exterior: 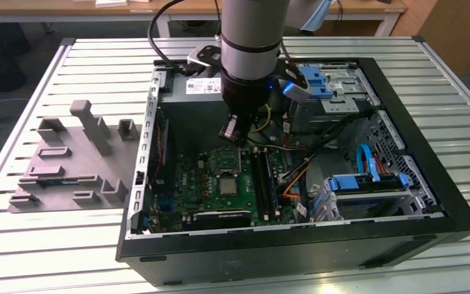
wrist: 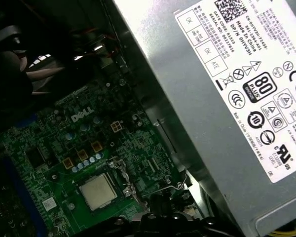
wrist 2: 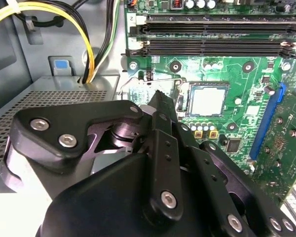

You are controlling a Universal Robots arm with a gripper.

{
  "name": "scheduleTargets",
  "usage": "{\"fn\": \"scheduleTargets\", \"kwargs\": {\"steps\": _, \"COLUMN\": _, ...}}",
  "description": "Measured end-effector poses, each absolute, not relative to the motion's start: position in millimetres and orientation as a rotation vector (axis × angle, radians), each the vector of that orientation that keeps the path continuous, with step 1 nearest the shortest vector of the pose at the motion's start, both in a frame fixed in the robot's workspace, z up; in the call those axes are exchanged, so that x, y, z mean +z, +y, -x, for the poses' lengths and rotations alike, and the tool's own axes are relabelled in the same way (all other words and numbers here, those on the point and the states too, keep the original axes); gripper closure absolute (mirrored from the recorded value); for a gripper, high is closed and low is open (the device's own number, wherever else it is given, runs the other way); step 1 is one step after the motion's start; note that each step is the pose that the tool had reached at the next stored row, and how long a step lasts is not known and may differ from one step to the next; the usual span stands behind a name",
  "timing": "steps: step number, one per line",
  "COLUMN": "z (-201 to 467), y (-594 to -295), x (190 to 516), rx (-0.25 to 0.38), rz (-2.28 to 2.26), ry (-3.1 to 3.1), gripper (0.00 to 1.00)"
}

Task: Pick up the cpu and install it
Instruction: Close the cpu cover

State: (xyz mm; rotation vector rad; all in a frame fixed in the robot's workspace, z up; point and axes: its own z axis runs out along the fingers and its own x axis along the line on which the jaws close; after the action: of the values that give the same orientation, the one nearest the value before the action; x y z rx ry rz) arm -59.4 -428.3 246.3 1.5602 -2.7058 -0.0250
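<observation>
- Exterior view: open computer case (exterior: 431, 184) lying on the slatted surface (exterior: 96, 55), with a grey tray (exterior: 63, 177) just beside it, at the exterior view's left.
- Arm reaching down into the case; gripper (exterior: 233, 136) hanging above the far part of the green motherboard (exterior: 194, 184), close to the grey power supply (exterior: 190, 110).
- The cpu (exterior: 229, 185) lying flat in its socket, about the middle of the motherboard, on the near side of the gripper and apart from it.
- Same placing in both wrist views: pale silvery square (wrist 2: 208, 100) (wrist: 97, 191) inside the socket frame, level as far as can be seen, nothing touching it.
- State of the gripper (wrist 2: 160, 98): shut; nothing seen held in it.
- By judgement, chip already placed in the socket, so the installing part of the work well advanced.
- For a good result at this step: keep the chip flat and square to the socket frame, with no push to the side, because a tilted chip can probably harm the contacts under it.
- Move straight up and down over the socket, slowly, with only a light force.
- Stay clear of the yellow and black cables (wrist 2: 91, 49) near the power supply and of the long memory slots (wrist 2: 212, 47) just beside the socket.
</observation>
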Motion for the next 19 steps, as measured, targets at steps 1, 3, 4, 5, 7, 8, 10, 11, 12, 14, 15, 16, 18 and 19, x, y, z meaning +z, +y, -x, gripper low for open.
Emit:
{"fn": "scheduleTargets", "kwargs": {"steps": 1, "z": 59.5, "y": -428.6, "x": 246.3, "rx": -0.025, "rz": -1.562, "ry": -2.704, "gripper": 0.89}}
{"fn": "scheduleTargets", "kwargs": {"steps": 3, "z": 60.0, "y": -429.3, "x": 246.3, "rx": -0.024, "rz": -1.566, "ry": -2.702, "gripper": 0.89}}
{"fn": "scheduleTargets", "kwargs": {"steps": 4, "z": 60.1, "y": -429.6, "x": 246.3, "rx": -0.024, "rz": -1.566, "ry": -2.702, "gripper": 0.89}}
{"fn": "scheduleTargets", "kwargs": {"steps": 5, "z": 60.4, "y": -430.7, "x": 246.2, "rx": -0.024, "rz": -1.569, "ry": -2.7, "gripper": 0.89}}
{"fn": "scheduleTargets", "kwargs": {"steps": 7, "z": 60.4, "y": -430.7, "x": 246.2, "rx": -0.024, "rz": -1.57, "ry": -2.7, "gripper": 0.89}}
{"fn": "scheduleTargets", "kwargs": {"steps": 8, "z": 60.4, "y": -430.8, "x": 246.2, "rx": -0.024, "rz": -1.57, "ry": -2.7, "gripper": 0.89}}
{"fn": "scheduleTargets", "kwargs": {"steps": 10, "z": 60.4, "y": -430.8, "x": 246.2, "rx": -0.024, "rz": -1.57, "ry": -2.699, "gripper": 0.89}}
{"fn": "scheduleTargets", "kwargs": {"steps": 11, "z": 60.4, "y": -430.8, "x": 246.2, "rx": -0.024, "rz": -1.57, "ry": -2.699, "gripper": 0.89}}
{"fn": "scheduleTargets", "kwargs": {"steps": 12, "z": 60.4, "y": -431.1, "x": 246.3, "rx": -0.023, "rz": -1.57, "ry": -2.699, "gripper": 0.89}}
{"fn": "scheduleTargets", "kwargs": {"steps": 14, "z": 60.5, "y": -431.9, "x": 246.2, "rx": -0.023, "rz": -1.571, "ry": -2.699, "gripper": 0.89}}
{"fn": "scheduleTargets", "kwargs": {"steps": 15, "z": 60.5, "y": -432.3, "x": 246.2, "rx": -0.023, "rz": -1.571, "ry": -2.699, "gripper": 0.89}}
{"fn": "scheduleTargets", "kwargs": {"steps": 16, "z": 60.6, "y": -432.9, "x": 246.2, "rx": -0.022, "rz": -1.572, "ry": -2.698, "gripper": 0.89}}
{"fn": "scheduleTargets", "kwargs": {"steps": 18, "z": 60.9, "y": -435.2, "x": 246.2, "rx": -0.022, "rz": -1.573, "ry": -2.697, "gripper": 0.89}}
{"fn": "scheduleTargets", "kwargs": {"steps": 19, "z": 61.1, "y": -436.2, "x": 246.2, "rx": -0.021, "rz": -1.574, "ry": -2.696, "gripper": 0.89}}
